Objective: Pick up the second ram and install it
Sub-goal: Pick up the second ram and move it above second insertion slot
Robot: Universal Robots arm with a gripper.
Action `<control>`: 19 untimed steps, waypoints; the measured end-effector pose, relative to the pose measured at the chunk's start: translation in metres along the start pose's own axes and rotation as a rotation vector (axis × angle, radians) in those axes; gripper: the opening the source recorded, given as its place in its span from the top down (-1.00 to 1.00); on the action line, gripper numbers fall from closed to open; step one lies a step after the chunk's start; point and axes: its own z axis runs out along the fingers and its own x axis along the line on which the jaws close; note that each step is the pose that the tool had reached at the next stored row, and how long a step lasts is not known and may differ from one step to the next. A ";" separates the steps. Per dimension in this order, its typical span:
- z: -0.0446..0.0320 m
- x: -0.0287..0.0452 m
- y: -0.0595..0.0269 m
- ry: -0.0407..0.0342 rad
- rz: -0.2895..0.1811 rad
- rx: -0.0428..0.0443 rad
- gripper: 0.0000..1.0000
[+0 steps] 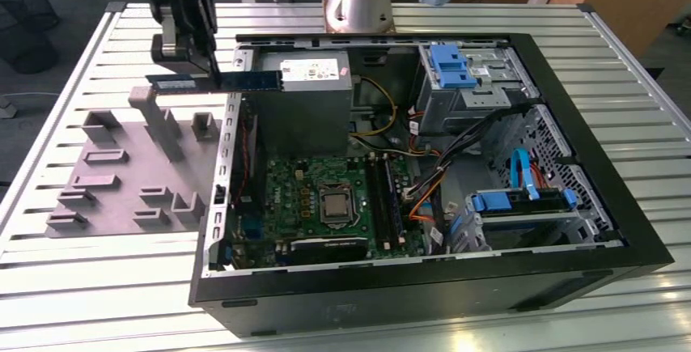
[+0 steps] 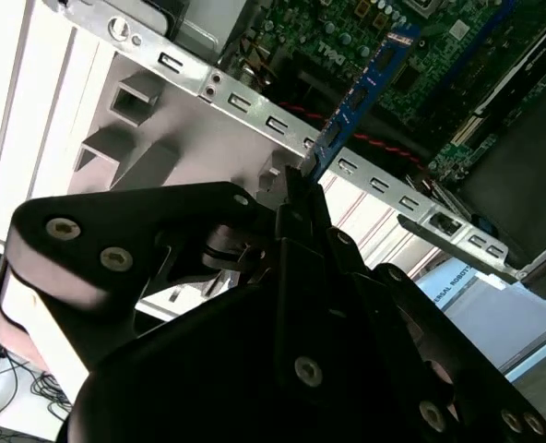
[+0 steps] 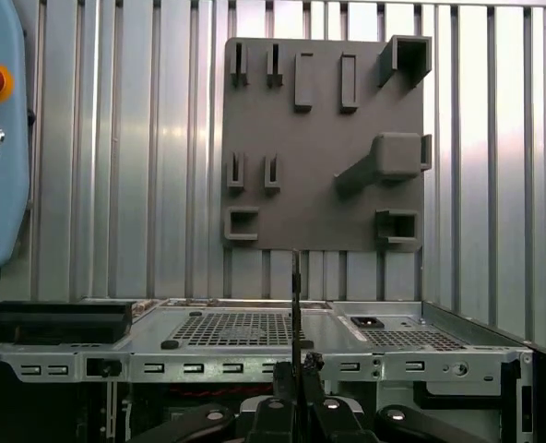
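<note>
The second ram (image 1: 232, 81), a thin blue-green stick with dark chips, hangs level in the air above the edge of the open computer case on the exterior view's left. My gripper (image 1: 205, 75) is shut on it from above, near its middle. In the second wrist view the ram (image 2: 361, 92) sticks out from my black fingers (image 2: 302, 198) toward the green motherboard (image 2: 347, 28). In the first wrist view the ram (image 3: 296, 295) shows edge-on as a thin dark line rising from the gripper (image 3: 296, 365). The black memory slots (image 1: 384, 198) lie beside the processor socket (image 1: 336, 204).
A grey fixture plate (image 1: 119, 178) with raised blocks lies on the slatted table on the exterior view's left of the case (image 1: 432, 283). Inside the case are a power supply (image 1: 307, 85), blue drive brackets (image 1: 451, 65), and coloured cables (image 1: 426, 194). The arm's base (image 1: 362, 0) stands behind.
</note>
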 end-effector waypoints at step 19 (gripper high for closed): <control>-0.0002 -0.0001 -0.0118 0.0001 0.000 -0.0001 0.72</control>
